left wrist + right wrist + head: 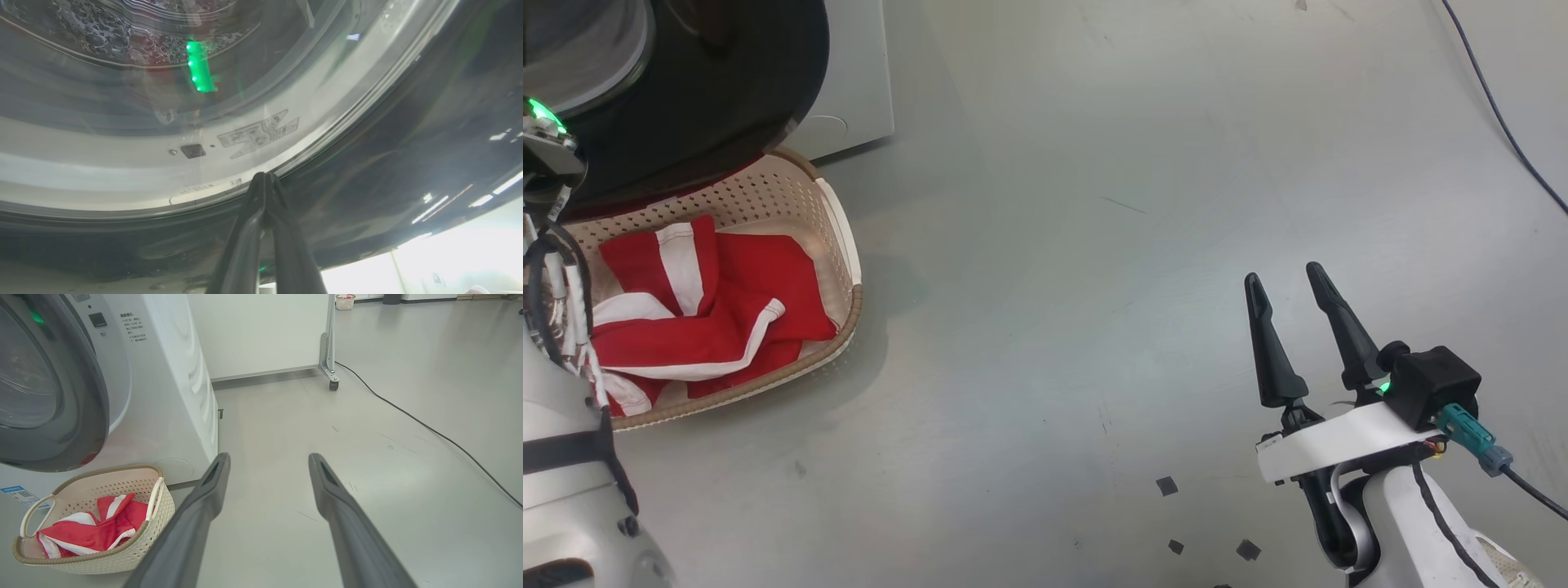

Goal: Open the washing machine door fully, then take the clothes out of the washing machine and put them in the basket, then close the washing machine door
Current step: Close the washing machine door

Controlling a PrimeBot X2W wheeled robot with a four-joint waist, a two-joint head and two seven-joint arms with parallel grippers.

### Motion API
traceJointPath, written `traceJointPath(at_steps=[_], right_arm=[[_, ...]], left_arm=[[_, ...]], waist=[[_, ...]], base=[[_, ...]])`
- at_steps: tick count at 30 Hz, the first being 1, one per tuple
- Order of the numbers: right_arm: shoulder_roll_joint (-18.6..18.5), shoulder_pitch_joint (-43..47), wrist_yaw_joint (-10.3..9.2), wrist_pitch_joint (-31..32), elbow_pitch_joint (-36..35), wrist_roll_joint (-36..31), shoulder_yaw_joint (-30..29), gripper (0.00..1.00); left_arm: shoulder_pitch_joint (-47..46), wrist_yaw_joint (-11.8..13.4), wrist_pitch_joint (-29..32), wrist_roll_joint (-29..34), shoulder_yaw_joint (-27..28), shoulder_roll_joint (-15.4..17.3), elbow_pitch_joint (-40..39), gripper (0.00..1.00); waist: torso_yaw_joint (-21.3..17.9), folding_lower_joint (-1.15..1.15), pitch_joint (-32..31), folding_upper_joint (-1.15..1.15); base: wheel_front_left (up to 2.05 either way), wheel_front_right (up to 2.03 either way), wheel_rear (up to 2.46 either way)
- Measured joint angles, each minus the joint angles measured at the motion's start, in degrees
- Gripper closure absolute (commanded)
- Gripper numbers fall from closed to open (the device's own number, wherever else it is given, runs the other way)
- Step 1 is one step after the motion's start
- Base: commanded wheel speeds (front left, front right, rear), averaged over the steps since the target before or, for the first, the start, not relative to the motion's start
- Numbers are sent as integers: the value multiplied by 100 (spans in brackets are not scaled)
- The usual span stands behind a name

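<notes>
- Left gripper [265, 179] was pressed together, empty, its tips at the washing machine door [408, 143].
- Right gripper [1284, 276] stood spread above the floor [1094, 245].
- Clothes [711, 318] lay in the basket [848, 245].

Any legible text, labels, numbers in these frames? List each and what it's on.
No text reads clearly.
Front of the washing machine, printed lines: too small to read.
Low on its front, blue sticker: too small to read.
At the washing machine door, diagram label on the pale ring: blurred.
</notes>
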Motion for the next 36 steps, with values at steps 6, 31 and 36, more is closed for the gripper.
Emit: traceJointPath(at_steps=[6, 31, 36], right_arm=[[10, -51, 30, -14, 77, 0, 46, 0], [46, -201, 47, -48, 268, 25, -120, 0], [46, -201, 46, -48, 277, 23, -207, 0]], left_arm=[[-342, -9, -445, 353, -3, 5, 404, 100], [-643, -363, -682, 554, -186, 27, 1129, 100], [-187, -408, -661, 467, -147, -54, 1129, 100]], waist=[[-53, 0, 7, 0], [41, 0, -5, 0], [234, 0, -69, 0]], base=[[0, 0, 0], [0, 0, 0], [0, 0, 0]])
